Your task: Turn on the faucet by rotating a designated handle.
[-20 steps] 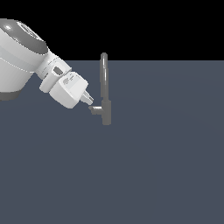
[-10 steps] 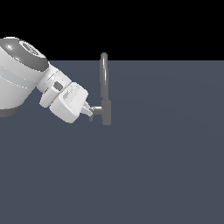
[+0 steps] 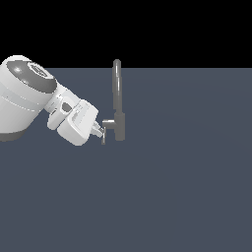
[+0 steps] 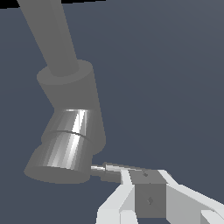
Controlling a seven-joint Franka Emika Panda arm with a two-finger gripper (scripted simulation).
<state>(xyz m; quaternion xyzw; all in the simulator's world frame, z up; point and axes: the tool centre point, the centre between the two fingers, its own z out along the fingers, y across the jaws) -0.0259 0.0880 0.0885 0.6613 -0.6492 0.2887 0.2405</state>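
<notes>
The handle is a thin grey lever hanging at the end of a short horizontal stub, at about nine o'clock from the base of the faucet in the exterior view. Most of it shows there, just beside the gripper's fingertips. In the wrist view the handle appears as a slim rod, grey with pale highlights, poking out to the right from the side of the stub's wide end; its far end is hidden behind a white finger.

The faucet stands a little left of centre in the exterior view, on a flat slate-blue floor: a thick matte cylinder below, a narrow upright spout curving over at the top. Up close, the wrist view shows the faucet cut off above, with the stub as a flared drum of brushed, shiny metal banded by one groove, a texture the exterior view does not resolve.

The gripper is blocky white plastic with a grey square inset. Its tip sits against the handle, yet I cannot tell whether the fingers are apart or together. The rounded white arm runs off the frame edge at nine o'clock.
</notes>
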